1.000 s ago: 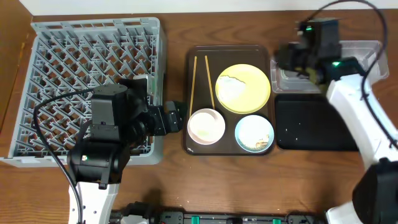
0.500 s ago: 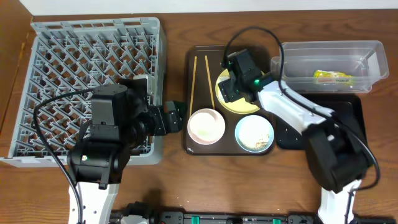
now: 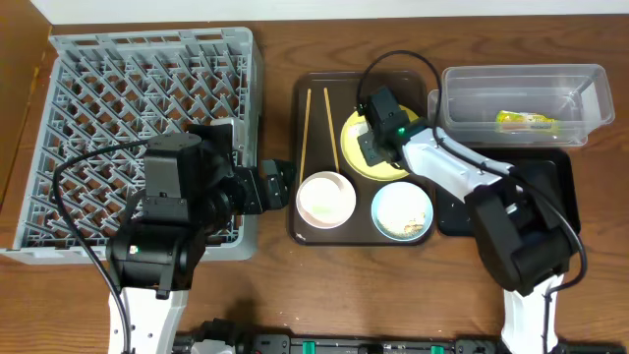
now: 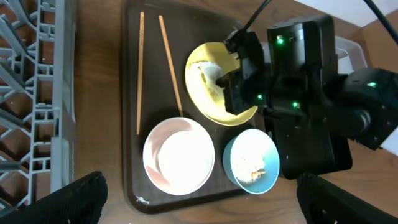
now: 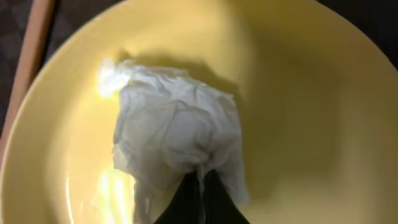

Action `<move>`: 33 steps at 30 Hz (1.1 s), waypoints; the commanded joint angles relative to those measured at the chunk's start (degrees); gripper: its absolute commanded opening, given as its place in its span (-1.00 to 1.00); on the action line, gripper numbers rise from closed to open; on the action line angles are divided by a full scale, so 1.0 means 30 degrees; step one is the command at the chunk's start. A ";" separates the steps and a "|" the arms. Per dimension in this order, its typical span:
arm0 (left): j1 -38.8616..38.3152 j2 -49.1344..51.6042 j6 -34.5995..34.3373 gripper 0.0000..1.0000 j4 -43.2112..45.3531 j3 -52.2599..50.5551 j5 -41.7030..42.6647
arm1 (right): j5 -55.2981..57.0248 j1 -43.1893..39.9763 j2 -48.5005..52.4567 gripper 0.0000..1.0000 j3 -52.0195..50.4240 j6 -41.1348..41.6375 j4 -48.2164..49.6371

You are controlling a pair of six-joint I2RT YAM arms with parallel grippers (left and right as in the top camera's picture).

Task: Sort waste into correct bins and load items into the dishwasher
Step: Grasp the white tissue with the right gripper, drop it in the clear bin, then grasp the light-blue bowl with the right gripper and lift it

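On the yellow plate lies a crumpled white tissue, and my right gripper is shut on its near edge. Below the plate stand the white-pink bowl and the light blue bowl, which holds beige food scraps. Two chopsticks lie at the left of the plate. The snack wrapper lies in the clear tub. My left gripper stands open beside the white-pink bowl, holding nothing.
The plate, bowls and chopsticks sit on a dark brown tray. The grey dish rack fills the left side. The black tray lies below the clear tub, with my right arm crossing its upper left.
My right arm swung from over the clear tub down to the yellow plate, leaving the wrapper in the tub. Its jaws have shut on the tissue. The left arm has not moved.
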 commanded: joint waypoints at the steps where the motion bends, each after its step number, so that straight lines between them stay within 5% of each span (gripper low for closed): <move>1: 0.0007 -0.0015 -0.0109 0.96 -0.0007 0.0328 0.0109 | -0.0299 -0.1107 -0.2608 -0.98 0.0124 0.2820 -0.0670; 8: 0.0007 -0.0015 -0.0109 0.96 -0.0007 0.0328 0.0109 | -0.3104 -0.4473 -0.6368 -0.98 0.0124 0.7315 -0.2186; 15: 0.0007 -0.0015 -0.0109 0.96 -0.0007 0.0328 0.0109 | -0.0335 -0.7453 -0.5734 -0.97 0.0087 0.9996 -0.2754; 16: 0.0007 -0.0015 -0.0109 0.96 -0.0007 0.0328 0.0109 | -0.1071 -0.7861 -0.4911 -0.29 0.0095 0.7329 -0.1814; 18: 0.0007 -0.0015 -0.0109 0.96 -0.0007 0.0328 0.0109 | -0.2725 -0.7919 -0.5056 0.06 0.0109 0.5129 -0.2317; 26: 0.0007 -0.0015 -0.0109 0.96 -0.0007 0.0328 0.0109 | -0.9304 -0.6506 -0.8779 -0.02 0.0109 0.2790 -0.5275; 33: 0.0007 -0.0015 -0.0109 0.96 -0.0007 0.0328 0.0109 | -0.7315 -0.2055 -0.9734 -0.02 -0.0051 0.2790 -1.1606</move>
